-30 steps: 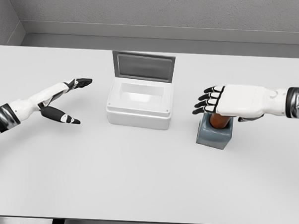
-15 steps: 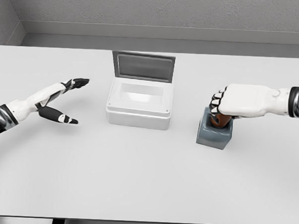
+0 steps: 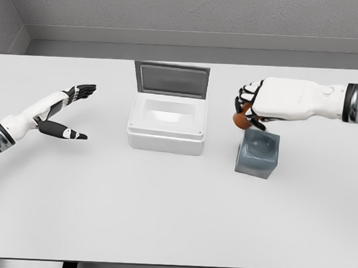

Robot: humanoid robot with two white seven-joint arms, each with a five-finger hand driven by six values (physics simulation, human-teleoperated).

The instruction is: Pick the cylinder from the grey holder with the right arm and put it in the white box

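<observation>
White box (image 3: 165, 133): smooth, semi-gloss plastic look. Grey holder (image 3: 258, 155): smooth, faintly glossy. Table (image 3: 164, 210): matt white; wall at 12 o'clock (image 3: 190, 13): rough, grainy.

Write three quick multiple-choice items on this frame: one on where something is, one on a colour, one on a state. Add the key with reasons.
1. Where is the cylinder?
A. Seated in the grey holder
B. Held above the grey holder
C. Inside the white box

2. What colour is the cylinder?
A. Orange-brown
B. Blue
C. Green

3. What state is the white box in?
A. Lid shut
B. Lid open, nothing seen inside
C. Tipped on its side

Key:
1 B: the right robot hand grips the cylinder above the grey holder, whose socket shows bare.
2 A: orange-brown shows between the fingers.
3 B: the lid stands upright at the back and the white interior shows bare.

The left robot hand rests open at the table's left.
</observation>
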